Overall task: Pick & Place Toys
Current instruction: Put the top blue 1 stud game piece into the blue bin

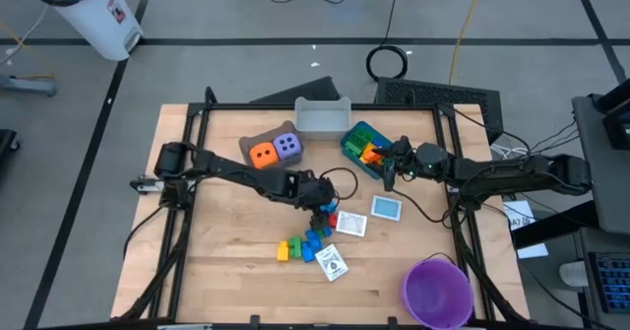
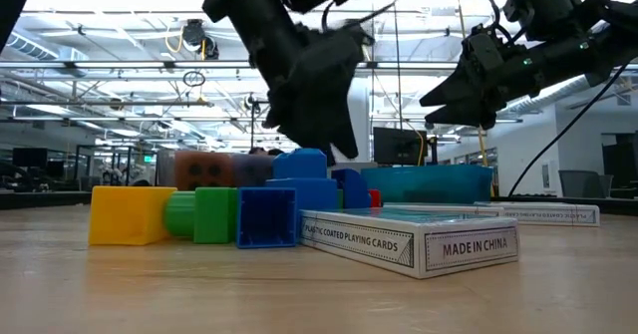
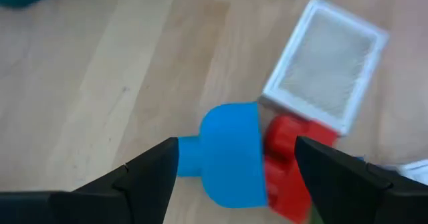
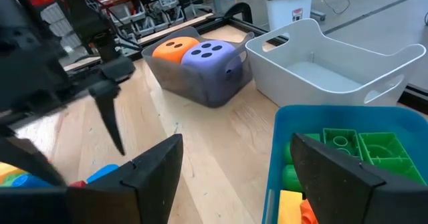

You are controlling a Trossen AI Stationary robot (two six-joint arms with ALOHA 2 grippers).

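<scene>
My left gripper (image 1: 320, 209) hangs open over the middle of the table. In the left wrist view a blue brick (image 3: 231, 154) lies on the wood between and below its fingers, with a red brick (image 3: 291, 160) and a white card (image 3: 326, 63) beside it. More bricks (image 1: 300, 246) lie in a cluster nearer the front. The orange die (image 1: 262, 155) and the purple die (image 1: 286, 146) sit in the brown bin (image 1: 248, 139). My right gripper (image 1: 389, 169) is open and holds nothing, level beside the blue bin (image 1: 352, 133), which holds green and yellow bricks (image 4: 348, 147).
A grey bin (image 1: 322, 118) stands at the far edge. A purple bowl (image 1: 436, 291) sits at the front right. A second white card (image 1: 385, 208) and a box of playing cards (image 1: 332, 262) lie on the table. Bare wood shows at the front left.
</scene>
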